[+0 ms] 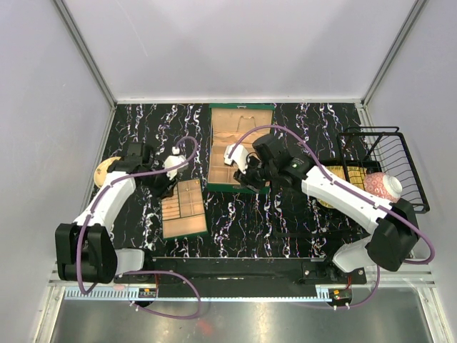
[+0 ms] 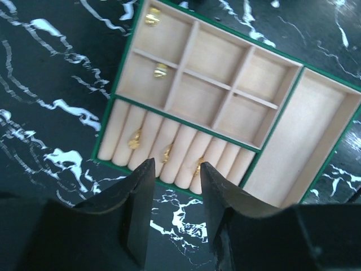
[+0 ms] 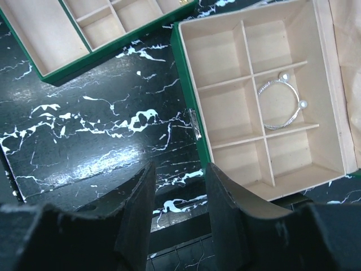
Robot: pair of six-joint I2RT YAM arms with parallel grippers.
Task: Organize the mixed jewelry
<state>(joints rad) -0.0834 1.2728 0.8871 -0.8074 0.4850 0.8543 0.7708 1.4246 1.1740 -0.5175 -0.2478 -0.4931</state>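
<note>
**Both grippers held open and empty above the jewellery**

The left gripper (image 2: 175,195) is held above the table (image 1: 285,221), at one edge of a tan tray (image 2: 330,121) that lies left of centre, nearer the near edge. Its jaws are set a moderate way apart, and only the tray's edge, its ring rolls and the black marbled surface are seen between them; nothing is gripped. Five small gold pieces are seen in the tray. Three of them (image 2: 167,151) are tucked into the padded ring rolls just beyond the fingertips, apart from them. The other two (image 2: 161,70) lie further off, each in its own small square compartment at the tray's far corner as seen from the wrist. The rest of the tray's compartments, including the long one down its side, are seen bare.

The right gripper (image 3: 179,195) is held beside the green box (image 1: 239,146), which stands open at the middle of the table's far edge. Its jaws are likewise parted about halfway, with only the table showing in the gap. A silver bangle (image 3: 279,104) with two pearl-like ends lies inside the box, in a middle compartment of its divided floor. It is placed beyond the fingertips and off to their right, well apart from them. The box's latch is seen on the wall nearest the gripper.

A black wire basket (image 1: 400,153) stands at the right edge, and a round tan board (image 1: 103,168) lies at the left edge.
</note>
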